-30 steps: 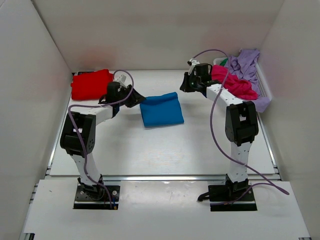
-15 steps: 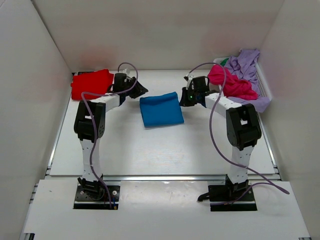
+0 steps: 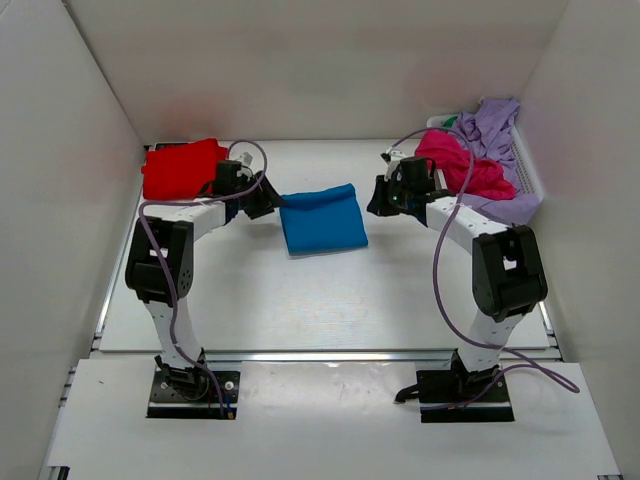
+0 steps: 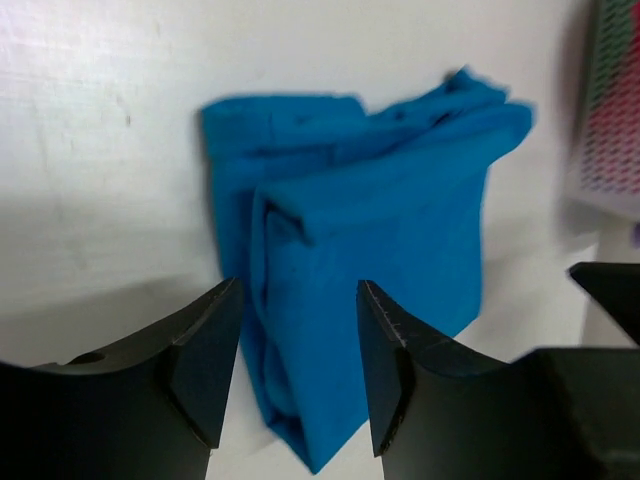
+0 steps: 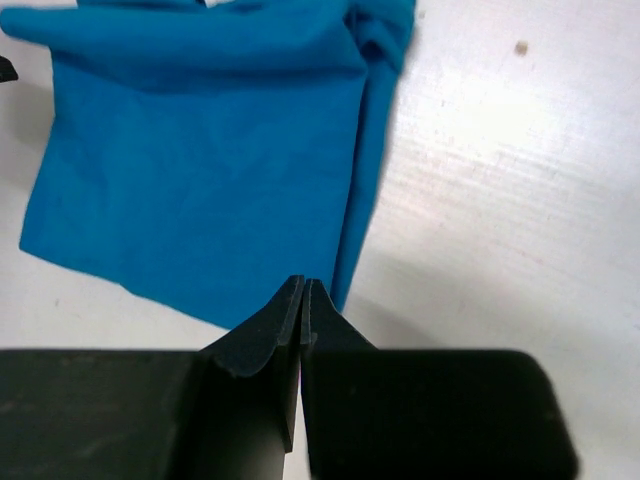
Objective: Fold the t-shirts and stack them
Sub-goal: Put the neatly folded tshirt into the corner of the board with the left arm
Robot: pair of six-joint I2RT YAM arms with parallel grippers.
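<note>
A folded bright blue t-shirt point(image 3: 322, 221) lies flat mid-table; it also shows in the left wrist view point(image 4: 370, 240) and the right wrist view point(image 5: 200, 160). A folded red t-shirt point(image 3: 180, 168) lies at the back left. Magenta point(image 3: 462, 165) and lilac point(image 3: 490, 128) t-shirts lie bunched in the white basket point(image 3: 531, 178) at the back right. My left gripper point(image 3: 268, 197) point(image 4: 298, 300) is open and empty just left of the blue shirt. My right gripper point(image 3: 377, 201) point(image 5: 303, 286) is shut and empty just right of the blue shirt.
White walls enclose the table on the left, back and right. The basket stands against the right wall. The arms' purple cables loop above the table near each wrist.
The left gripper has moved a little toward me and to the blue shirt's left edge. The right gripper has moved toward me, still near the shirt's right edge, while its elbow swung right.
</note>
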